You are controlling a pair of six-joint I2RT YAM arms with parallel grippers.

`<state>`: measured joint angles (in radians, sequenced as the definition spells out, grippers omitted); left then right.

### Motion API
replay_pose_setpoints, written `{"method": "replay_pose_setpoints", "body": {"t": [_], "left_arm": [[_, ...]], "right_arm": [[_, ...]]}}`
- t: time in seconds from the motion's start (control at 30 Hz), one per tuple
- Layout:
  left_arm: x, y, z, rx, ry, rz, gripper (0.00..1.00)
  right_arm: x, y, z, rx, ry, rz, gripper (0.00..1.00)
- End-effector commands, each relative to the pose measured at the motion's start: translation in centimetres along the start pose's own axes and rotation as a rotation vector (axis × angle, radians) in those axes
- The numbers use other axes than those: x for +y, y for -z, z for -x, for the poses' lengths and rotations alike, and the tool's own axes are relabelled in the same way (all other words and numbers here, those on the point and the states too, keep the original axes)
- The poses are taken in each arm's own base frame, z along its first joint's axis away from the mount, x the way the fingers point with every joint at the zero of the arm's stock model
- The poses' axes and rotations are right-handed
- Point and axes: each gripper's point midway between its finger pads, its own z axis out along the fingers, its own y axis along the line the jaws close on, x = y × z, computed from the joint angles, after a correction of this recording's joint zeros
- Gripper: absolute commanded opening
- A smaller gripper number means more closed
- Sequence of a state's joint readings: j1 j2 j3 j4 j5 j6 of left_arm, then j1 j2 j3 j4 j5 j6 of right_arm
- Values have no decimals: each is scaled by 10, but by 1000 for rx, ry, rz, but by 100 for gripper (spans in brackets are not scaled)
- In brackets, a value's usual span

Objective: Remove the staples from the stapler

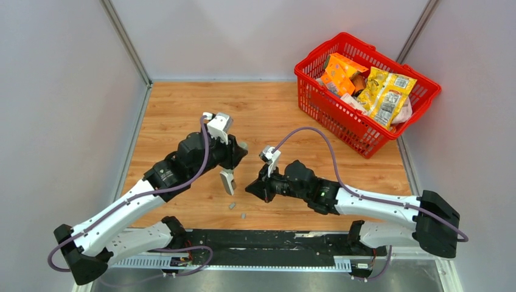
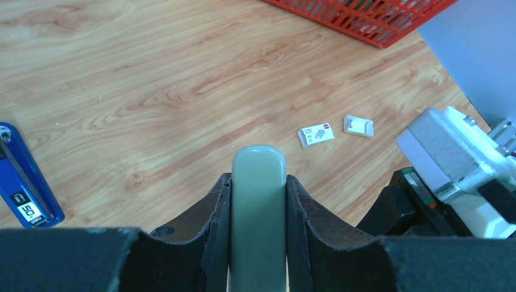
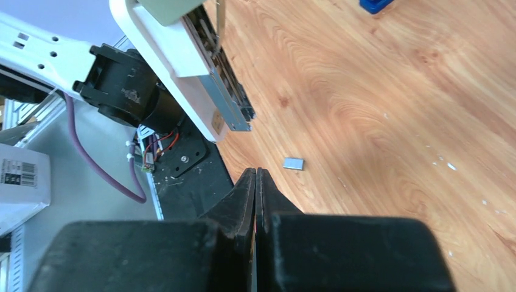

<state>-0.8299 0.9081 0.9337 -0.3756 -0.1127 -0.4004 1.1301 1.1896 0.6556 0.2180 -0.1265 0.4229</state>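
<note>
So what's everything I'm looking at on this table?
stapler: one, pale green and white, held above the table
staples: two small bits, grey, on the table under the stapler
boxes: two, white, small, side by side on the table
blue tool: one, blue, lying on the table; maybe another stapler
basket: one, red, far right corner
packets: several, orange and yellow, inside the basket
table: one, light wood
left gripper: one, black, clamped on the stapler
right gripper: one, black, shut and empty, near the stapler
</note>
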Motion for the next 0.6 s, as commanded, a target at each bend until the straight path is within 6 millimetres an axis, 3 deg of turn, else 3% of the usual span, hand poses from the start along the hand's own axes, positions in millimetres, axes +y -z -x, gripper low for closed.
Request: {"method": "replay_pose_setpoints", "body": {"t": [0.0, 0.17, 0.3, 0.47, 0.57], "left_arm": [[-7, 13, 35, -110, -21, -26, 0], [-8, 17, 53, -191, -5, -25, 0], [-10, 20, 67, -257, -2, -34, 0], [-13, 16, 71, -307, 7, -56, 0], [-15, 16, 75, -346, 20, -73, 0]], "right_arm": [[-6, 12, 18, -30, 52, -68, 1], [6, 12, 18, -20, 17, -18, 0], [28, 12, 18, -27, -23, 85, 0], [58, 8, 25, -41, -10, 168, 0], [64, 1, 28, -40, -3, 168, 0]]}}
